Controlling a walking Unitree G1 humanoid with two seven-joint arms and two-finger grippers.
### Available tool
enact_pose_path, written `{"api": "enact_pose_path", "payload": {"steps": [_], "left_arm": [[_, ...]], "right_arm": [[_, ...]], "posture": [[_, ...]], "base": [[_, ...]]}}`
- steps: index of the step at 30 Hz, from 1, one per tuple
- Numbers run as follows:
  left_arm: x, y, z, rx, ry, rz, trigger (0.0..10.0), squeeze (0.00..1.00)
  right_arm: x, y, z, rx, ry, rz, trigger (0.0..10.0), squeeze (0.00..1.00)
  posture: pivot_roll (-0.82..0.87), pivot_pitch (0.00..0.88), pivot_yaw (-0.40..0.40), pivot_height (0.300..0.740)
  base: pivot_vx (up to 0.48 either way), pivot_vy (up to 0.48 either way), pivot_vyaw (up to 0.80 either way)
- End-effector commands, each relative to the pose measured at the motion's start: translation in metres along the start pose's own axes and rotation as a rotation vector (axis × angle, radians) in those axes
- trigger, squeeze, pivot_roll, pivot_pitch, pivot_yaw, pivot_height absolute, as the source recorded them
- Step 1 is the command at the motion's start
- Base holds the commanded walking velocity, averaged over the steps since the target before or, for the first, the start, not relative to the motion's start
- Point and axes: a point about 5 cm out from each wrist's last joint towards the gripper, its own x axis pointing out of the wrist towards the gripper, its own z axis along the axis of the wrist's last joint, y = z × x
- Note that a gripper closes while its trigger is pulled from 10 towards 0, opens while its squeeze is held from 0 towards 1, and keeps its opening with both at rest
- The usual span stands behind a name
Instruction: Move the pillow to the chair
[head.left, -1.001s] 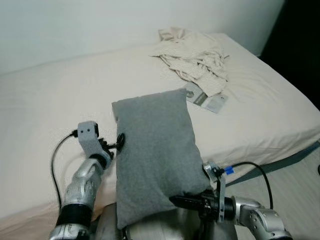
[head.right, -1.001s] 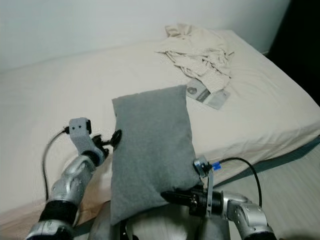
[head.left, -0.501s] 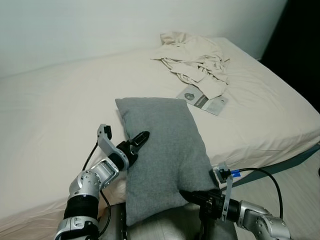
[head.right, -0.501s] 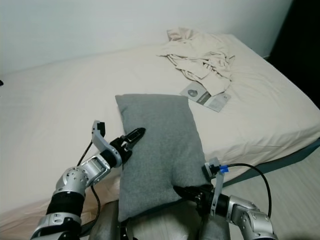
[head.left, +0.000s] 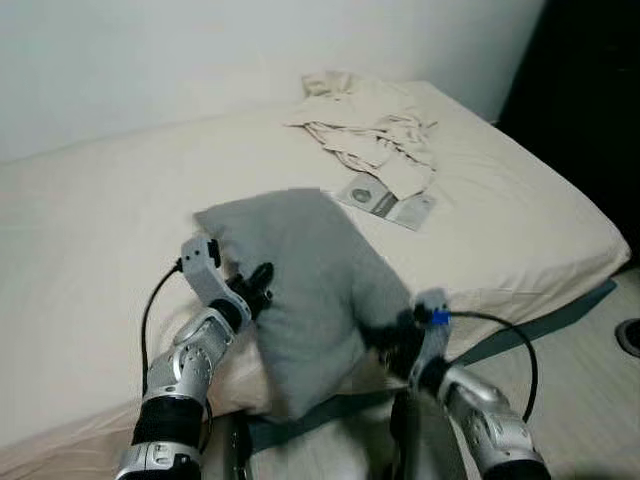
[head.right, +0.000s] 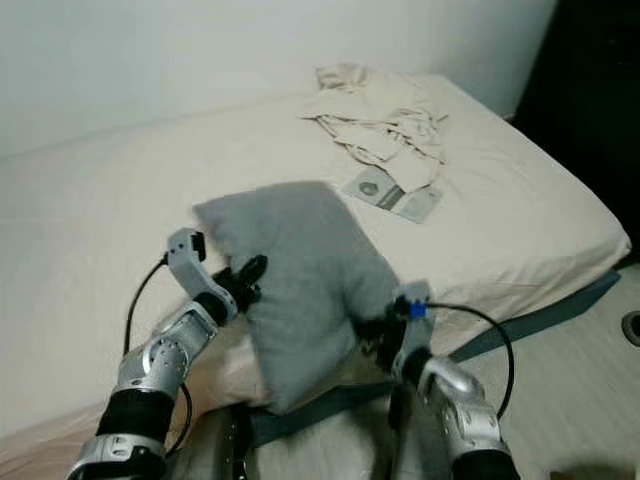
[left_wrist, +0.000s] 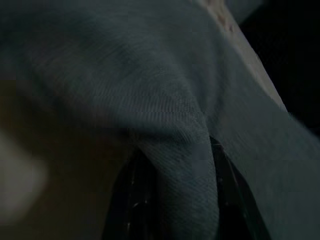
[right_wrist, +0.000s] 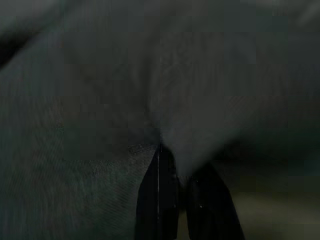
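Cream bed (head.left: 90, 250) with crumpled sheet (head.left: 370, 125) behind; grey pillow (head.left: 300, 280) held off its near edge, left gripper (head.left: 255, 285) and right gripper (head.left: 395, 340) apparently each clamped on a fold; lift done, chair not yet reached.

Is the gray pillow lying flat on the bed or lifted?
Lifted and tilted: the pillow hangs above the bed, pinched between both end effectors.
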Motion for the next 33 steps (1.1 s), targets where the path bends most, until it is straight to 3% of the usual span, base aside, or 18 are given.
{"api": "enact_pose_path", "payload": {"steps": [1,3,4,9,20,21,22,23,24,25,26,31,33], "left_arm": [[-0.005,0.003,0.011,0.035,-0.071,0.015,0.0,0.0],[-0.006,0.001,0.017,0.062,-0.111,0.015,0.0,0.0],[-0.006,-0.002,0.019,0.123,-0.134,0.015,0.0,0.0],[-0.008,-0.005,0.019,0.2,-0.15,0.036,0.0,0.0],[-0.016,-0.019,0.011,0.336,-0.183,0.027,0.0,0.0],[-0.016,-0.021,0.011,0.349,-0.192,0.025,0.0,0.0],[-0.017,-0.022,0.01,0.358,-0.198,0.023,0.0,0.0],[-0.017,-0.022,0.008,0.349,-0.188,0.023,0.0,0.0],[-0.017,-0.023,0.006,0.354,-0.175,0.02,1.8,0.0],[-0.017,-0.023,0.005,0.353,-0.164,0.021,8.7,0.0],[-0.017,-0.023,0.003,0.355,-0.161,0.024,10.0,0.0],[-0.018,-0.021,0.002,0.407,-0.172,0.061,10.0,0.0],[-0.019,-0.019,-0.002,0.458,-0.158,0.064,10.0,0.0]], "right_arm": [[0.006,0.002,0.02,-0.073,-0.1,-0.045,0.0,0.0],[0.01,0.004,0.031,-0.122,-0.147,-0.069,0.0,0.0],[0.015,0.004,0.042,-0.156,-0.213,-0.113,0.0,0.0],[0.02,0.011,0.053,-0.224,-0.274,-0.118,0.0,0.0],[0.024,0.025,0.027,-0.241,-0.195,-0.099,0.4,0.0],[0.024,0.025,0.026,-0.257,-0.186,-0.117,8.4,0.0],[0.024,0.024,0.024,-0.267,-0.181,-0.13,8.4,0.0],[0.024,0.025,0.023,-0.272,-0.177,-0.14,10.0,0.0],[0.023,0.024,0.022,-0.261,-0.173,-0.151,10.0,0.0],[0.023,0.025,0.019,-0.241,-0.162,-0.154,10.0,0.0],[0.024,0.026,0.018,-0.242,-0.149,-0.154,10.0,0.0],[0.023,0.032,0.008,-0.343,-0.106,-0.141,10.0,0.0],[0.021,0.033,0.001,-0.318,-0.082,-0.136,10.0,0.0]], "posture": [[0.04,0.126,0.041,0.561],[0.04,0.124,0.035,0.561],[0.04,0.122,0.026,0.561],[0.03,0.12,0.023,0.561],[0.03,0.116,0.016,0.561],[0.02,0.114,0.016,0.561],[0.02,0.114,0.016,0.561],[0.02,0.11,0.015,0.561],[0.02,0.106,0.014,0.561],[0.02,0.103,0.016,0.561],[0.02,0.103,0.016,0.561],[0.02,0.096,0.015,0.561],[0.02,0.086,0.012,0.561]], "base": [[0.0,0.0,0.0],[0.0,0.0,0.0],[0.0,0.0,0.0],[0.0,0.0,0.0],[0.0,0.0,0.0],[0.0,0.0,0.0],[0.0,0.0,0.0],[0.0,0.0,0.0],[0.0,0.0,0.0],[0.0,0.0,0.0],[0.0,0.0,0.0],[0.0,0.0,0.0],[0.0,0.0,0.0]]}}
